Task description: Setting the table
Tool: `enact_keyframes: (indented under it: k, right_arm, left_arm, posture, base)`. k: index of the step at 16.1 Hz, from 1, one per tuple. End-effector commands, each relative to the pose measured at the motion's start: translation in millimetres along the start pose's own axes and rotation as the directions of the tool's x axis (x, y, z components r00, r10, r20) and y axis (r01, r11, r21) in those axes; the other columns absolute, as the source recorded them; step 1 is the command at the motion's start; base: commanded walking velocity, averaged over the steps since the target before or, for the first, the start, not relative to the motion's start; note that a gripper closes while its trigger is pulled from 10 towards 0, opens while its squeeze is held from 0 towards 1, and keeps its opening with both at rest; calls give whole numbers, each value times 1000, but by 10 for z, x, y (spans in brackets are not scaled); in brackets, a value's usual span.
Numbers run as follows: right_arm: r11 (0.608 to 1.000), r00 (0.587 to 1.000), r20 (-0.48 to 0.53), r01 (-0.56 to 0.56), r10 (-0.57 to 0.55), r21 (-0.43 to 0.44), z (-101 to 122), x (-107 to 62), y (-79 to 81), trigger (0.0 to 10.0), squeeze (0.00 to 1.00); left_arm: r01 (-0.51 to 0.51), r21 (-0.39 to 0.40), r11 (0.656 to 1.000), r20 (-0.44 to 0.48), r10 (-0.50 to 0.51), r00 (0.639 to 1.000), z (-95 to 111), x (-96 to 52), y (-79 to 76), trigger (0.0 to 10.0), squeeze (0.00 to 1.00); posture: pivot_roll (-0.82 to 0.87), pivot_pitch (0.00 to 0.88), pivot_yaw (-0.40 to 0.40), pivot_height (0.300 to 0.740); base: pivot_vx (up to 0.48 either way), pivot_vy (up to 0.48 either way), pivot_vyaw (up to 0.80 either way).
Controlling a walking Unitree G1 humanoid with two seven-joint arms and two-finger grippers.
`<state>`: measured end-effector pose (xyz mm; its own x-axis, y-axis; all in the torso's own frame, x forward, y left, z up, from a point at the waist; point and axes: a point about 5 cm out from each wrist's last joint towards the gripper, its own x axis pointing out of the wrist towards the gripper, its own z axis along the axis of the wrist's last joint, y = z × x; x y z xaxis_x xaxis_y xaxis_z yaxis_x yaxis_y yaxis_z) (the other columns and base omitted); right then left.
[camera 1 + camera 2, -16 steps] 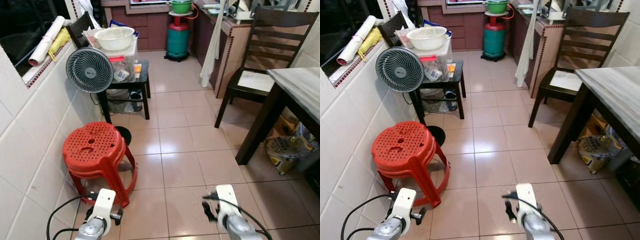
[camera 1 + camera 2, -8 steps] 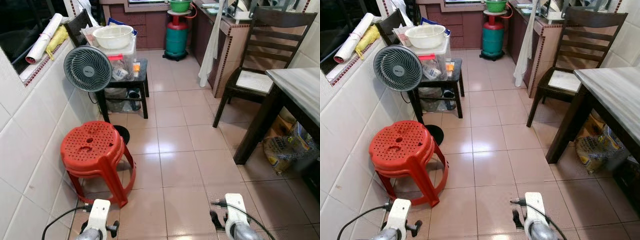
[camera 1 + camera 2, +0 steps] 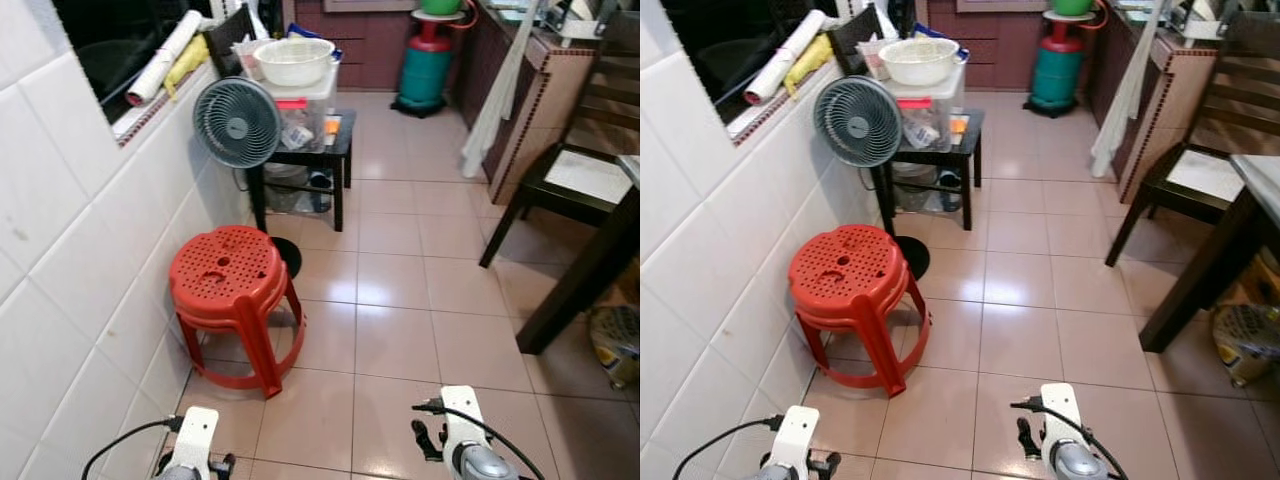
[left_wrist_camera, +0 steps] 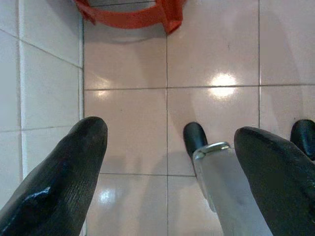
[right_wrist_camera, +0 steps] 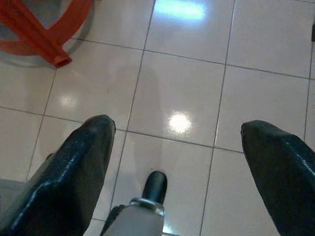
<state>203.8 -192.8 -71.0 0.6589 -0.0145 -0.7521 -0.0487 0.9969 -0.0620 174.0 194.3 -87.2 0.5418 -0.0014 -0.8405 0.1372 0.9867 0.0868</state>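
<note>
Two grippers hang low and empty while the robot stands in a tiled passage. From the left eye view, the dark dining table [image 3: 585,275] shows as a leg and an edge at the far right of the frame, ahead and to the robot's right, with a dark wooden chair [image 3: 572,170] beyond it. No dishes or cutlery for laying can be made out near the arms. A red plastic stool [image 3: 235,295] stands ahead on the left against the white tiled wall [image 3: 70,280], and behind it a grey fan [image 3: 237,122] and a small black side table [image 3: 300,160] carrying a white bowl [image 3: 294,60].

The right eye view gives the same layout: the table lies off to the right side, so the right arm is the nearer one, though both are well apart from it.

Looking along the left gripper [image 4: 167,172], its two black fingers [image 4: 59,182] are spread wide with bare floor tiles [image 4: 216,44] between them and the stool's red foot ring beyond.

Along the right gripper [image 5: 177,167], the fingers [image 5: 64,172] are likewise set wide apart over shiny tiles, holding nothing, a stool leg near one corner.

My judgement: the coming move is a slight shift to the left, no nearer the table, not a reach.
</note>
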Motion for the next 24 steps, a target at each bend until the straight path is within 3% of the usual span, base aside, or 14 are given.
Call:
enact_keyframes:
  k: [1,9,14,17,24]
  right_arm:
    - [1000,1000,-28,-8,8,-11,-81,-17,-1,10000,0]
    - [999,999,-45,-27,26,-40,-128,-27,18,10000,0]
    - [998,998,-49,-32,30,-55,-147,-30,41,10000,0]
    - [998,998,-49,-32,29,-57,-155,-33,39,10000,0]
    - [993,997,-61,-53,47,-104,-110,-22,0,10000,0]
  left_arm:
    - [-6,11,1000,-24,6,1000,-56,-12,38,10000,0]
    - [-10,10,1000,-37,10,999,-104,-28,90,10000,0]
    - [2,24,1000,-15,-2,1000,-40,-9,25,10000,0]
    - [-23,21,1000,-18,24,1000,-40,-8,28,10000,0]
    - [-71,-69,995,-38,68,997,-115,-15,-9,10000,0]
  posture:
    - [-189,0,44,740]
    - [-187,0,36,740]
    - [-189,0,39,740]
    - [-188,0,38,740]
    - [-135,0,-35,740]
  base:
    - [0,326,0]
    - [189,399,0]
    - [0,393,0]
    - [0,0,0]
    - [0,0,0]
